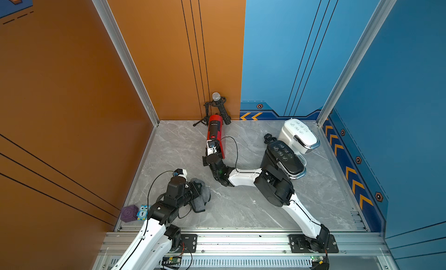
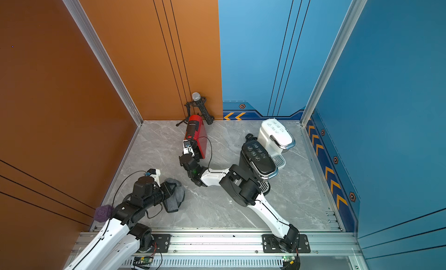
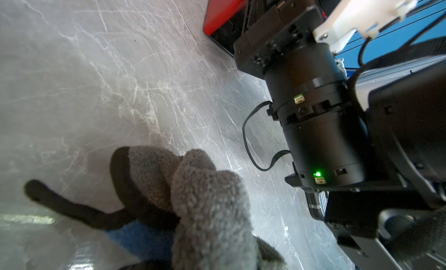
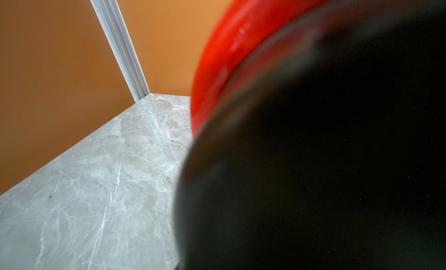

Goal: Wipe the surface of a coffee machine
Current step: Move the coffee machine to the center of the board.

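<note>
Left hand [image 1: 196,189] clamping a grey cloth [image 3: 207,208] near the desk's [image 1: 241,208] front-left corner, right hand [image 1: 216,149] sitting closed against the near end of the red coffee machine [image 1: 215,127], that machine standing by the desk's back edge, black machine [image 1: 284,160] and white machine [image 1: 299,135] sitting toward the back-right corner.

On the table [image 1: 241,203], the narrow coffee machine [image 1: 215,131] stands at the back, just in front of the microphone stand [image 1: 217,104] by the rear wall, with the right gripper [image 1: 212,145] at its near end. To its right are two wider ones, the nearer machine [image 1: 287,160] just before the farther machine [image 1: 300,135]. The cloth [image 1: 204,192] is at the front left, and a cube [image 1: 129,213] and an owl toy [image 1: 142,212] sit side by side in the front-left corner.
</note>
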Controlling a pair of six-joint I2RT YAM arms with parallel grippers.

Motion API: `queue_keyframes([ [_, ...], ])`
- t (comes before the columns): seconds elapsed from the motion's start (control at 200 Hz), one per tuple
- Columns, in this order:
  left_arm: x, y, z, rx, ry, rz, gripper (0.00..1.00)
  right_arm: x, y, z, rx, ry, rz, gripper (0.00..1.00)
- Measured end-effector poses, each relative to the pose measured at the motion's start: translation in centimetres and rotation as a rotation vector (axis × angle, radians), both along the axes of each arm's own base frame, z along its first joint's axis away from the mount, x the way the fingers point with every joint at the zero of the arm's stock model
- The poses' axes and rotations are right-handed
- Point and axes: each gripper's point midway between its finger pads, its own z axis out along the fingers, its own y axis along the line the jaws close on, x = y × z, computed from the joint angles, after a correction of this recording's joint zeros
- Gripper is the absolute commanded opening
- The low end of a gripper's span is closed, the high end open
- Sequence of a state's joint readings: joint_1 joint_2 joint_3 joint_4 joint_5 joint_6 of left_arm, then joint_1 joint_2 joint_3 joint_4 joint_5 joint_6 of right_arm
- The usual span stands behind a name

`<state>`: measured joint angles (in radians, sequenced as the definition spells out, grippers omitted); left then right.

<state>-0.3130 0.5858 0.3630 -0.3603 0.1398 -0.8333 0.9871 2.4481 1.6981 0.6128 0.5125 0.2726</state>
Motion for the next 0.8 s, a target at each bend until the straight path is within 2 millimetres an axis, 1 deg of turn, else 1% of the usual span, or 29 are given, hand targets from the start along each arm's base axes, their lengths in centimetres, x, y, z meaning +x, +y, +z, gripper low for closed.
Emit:
queue_keyframes([
  [0.09,-0.3,0.1,0.0,0.002,0.006,-0.001,0.06,-1.2,1.5,-0.4,0.034,0.037,0.069,0.18],
  [0.12,-0.3,0.1,0.0,0.003,0.006,-0.001,0.06,-1.6,2.0,-0.6,0.044,0.053,0.094,0.24],
  [0.19,-0.4,0.1,0.4,0.001,-0.006,-0.003,0.06,-2.7,2.6,-1.9,0.043,0.096,0.137,0.4],
  [0.23,-0.4,0.1,0.6,-0.001,-0.013,-0.003,0.06,-3.4,2.6,-3.0,0.03,0.12,0.156,0.51],
  [0.255,-0.4,0.1,0.8,-0.002,-0.017,-0.002,0.06,-3.9,2.5,-3.7,0.027,0.14,0.163,0.54],
  [0.34,-0.5,0.1,1.1,-0.003,-0.024,-0.005,0.06,-5.2,1.3,-6.3,-0.022,0.199,0.178,0.6],
  [0.38,-0.5,0.1,1.2,-0.002,-0.024,-0.005,0.06,-5.9,0.4,-7.2,-0.038,0.228,0.18,0.62],
  [0.435,-0.5,0.1,1.2,-0.002,-0.023,-0.006,0.06,-6.6,-0.6,-7.8,-0.052,0.252,0.181,0.63],
  [0.485,-0.6,0.2,1.2,0.002,-0.021,-0.008,0.06,-7.2,-1.2,-7.3,-0.051,0.267,0.185,0.63],
  [0.535,-0.8,0.2,0.9,0.01,-0.013,-0.013,0.05,-7.7,-1.8,-6.5,-0.041,0.274,0.195,0.63],
  [0.681,-1.2,0.3,0.9,0.013,-0.009,-0.017,0.05,-9.3,-3.4,-2.3,0.029,0.276,0.215,0.63],
  [0.801,-1.3,0.3,1.4,0.01,-0.017,-0.02,0.04,-11.1,-5.1,0.1,0.066,0.29,0.251,0.64],
])
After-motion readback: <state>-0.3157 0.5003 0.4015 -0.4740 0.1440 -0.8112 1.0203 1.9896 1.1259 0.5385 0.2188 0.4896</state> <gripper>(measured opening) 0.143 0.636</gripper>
